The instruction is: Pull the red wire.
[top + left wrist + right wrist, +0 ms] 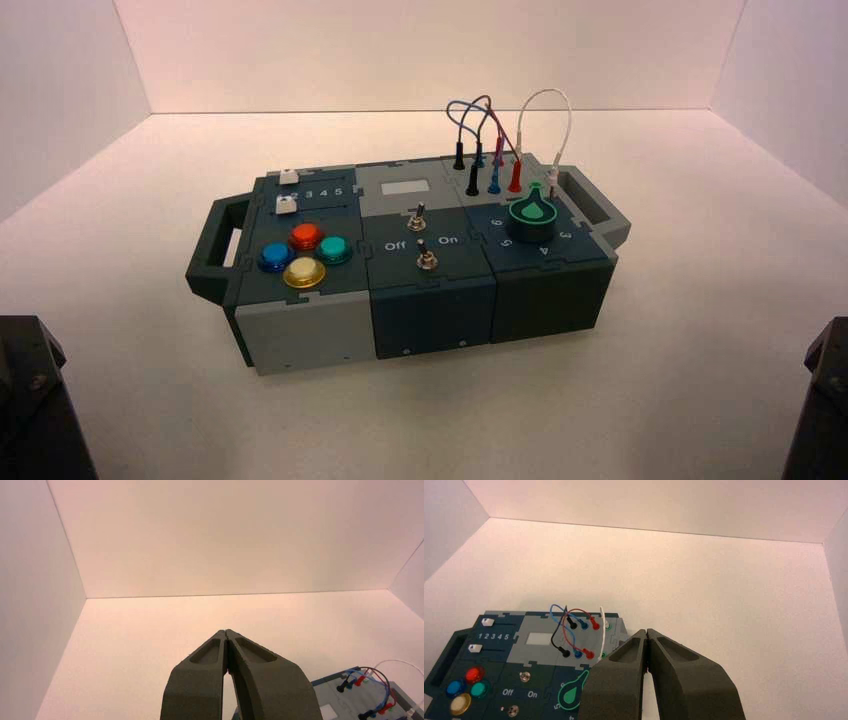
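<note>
The box holds 4 wires in its far right part, all but the white one with both ends plugged in. The red wire arches there, its 2 red plugs seated in the panel, between the blue wire and the white wire; the black wire crosses near it. The right gripper, pinched closed, hangs above the table, apart from the box. The left gripper waits left of the wires, closed too.
</note>
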Robot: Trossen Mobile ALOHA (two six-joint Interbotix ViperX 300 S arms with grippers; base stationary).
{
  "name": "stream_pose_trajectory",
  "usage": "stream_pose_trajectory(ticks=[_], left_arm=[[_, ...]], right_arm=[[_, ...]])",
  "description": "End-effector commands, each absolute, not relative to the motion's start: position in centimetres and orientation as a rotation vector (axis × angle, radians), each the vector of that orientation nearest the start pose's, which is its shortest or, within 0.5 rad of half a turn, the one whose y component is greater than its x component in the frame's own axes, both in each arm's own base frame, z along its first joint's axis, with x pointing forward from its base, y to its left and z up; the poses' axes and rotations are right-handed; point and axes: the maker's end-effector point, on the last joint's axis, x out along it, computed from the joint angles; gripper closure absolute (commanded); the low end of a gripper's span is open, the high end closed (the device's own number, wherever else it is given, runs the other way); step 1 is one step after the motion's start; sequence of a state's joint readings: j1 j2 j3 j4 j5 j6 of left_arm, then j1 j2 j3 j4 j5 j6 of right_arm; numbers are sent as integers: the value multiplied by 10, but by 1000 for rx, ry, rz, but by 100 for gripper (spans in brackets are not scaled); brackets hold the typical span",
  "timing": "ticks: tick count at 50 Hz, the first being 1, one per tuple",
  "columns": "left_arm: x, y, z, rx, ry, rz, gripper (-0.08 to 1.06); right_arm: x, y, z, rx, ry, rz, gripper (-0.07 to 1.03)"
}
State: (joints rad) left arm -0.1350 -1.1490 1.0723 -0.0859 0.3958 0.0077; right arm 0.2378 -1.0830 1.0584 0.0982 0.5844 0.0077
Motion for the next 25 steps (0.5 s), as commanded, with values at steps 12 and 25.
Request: stream_pose_trajectory(ticks=[12, 25], left_arm=[[220, -35, 275, -49, 321, -152, 101], [223, -39, 264, -42, 411, -165, 101]], right_arm=[[207, 59, 240, 47, 560, 255, 99], [208, 64, 231, 60, 608, 268, 99]])
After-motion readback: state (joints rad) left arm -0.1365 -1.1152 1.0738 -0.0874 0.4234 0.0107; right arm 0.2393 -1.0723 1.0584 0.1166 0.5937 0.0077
